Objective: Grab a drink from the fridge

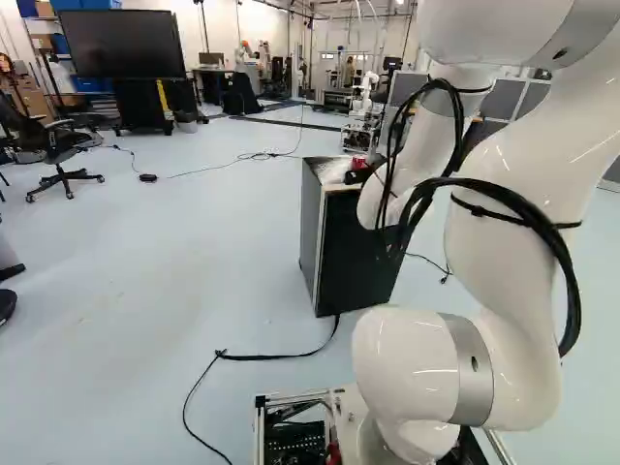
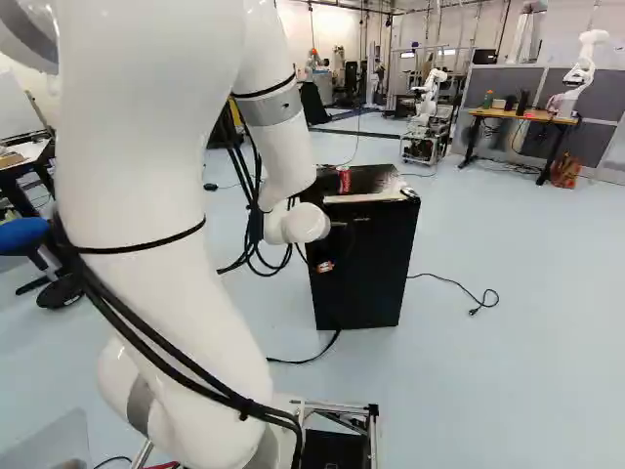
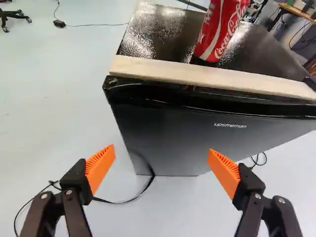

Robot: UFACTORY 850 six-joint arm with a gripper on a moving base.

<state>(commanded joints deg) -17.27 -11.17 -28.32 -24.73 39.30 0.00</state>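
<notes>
"Can you see how the gripper [image 2: 325,263] is standing from over there?"

"Spread wide. The orange pads [image 3: 100,165] face each other across a broad gap, and both fingers are apart from the fridge [image 3: 168,128]."

"So the fridge is right in front of it?"

"Yes, straight ahead of the fingers, front towards them, and its door looks closed."

"And the drink?"

"That red can [image 3: 221,30], see? It's upright on top of the fridge, ahead of the gripper and higher than it, just behind the pale strip [image 3: 197,75] along the front edge."

"What's that dark line on the floor?"

"A black cable [image 3: 123,202], trailing from the fridge, low down beyond the fingers. Another cable [image 2: 451,281] lies past the fridge's other side."

"Anything farther off?"

"Well beyond the gripper there's another robot [image 2: 427,98], and a wooden-topped table [image 2: 532,116] with a white arm on it."
</notes>
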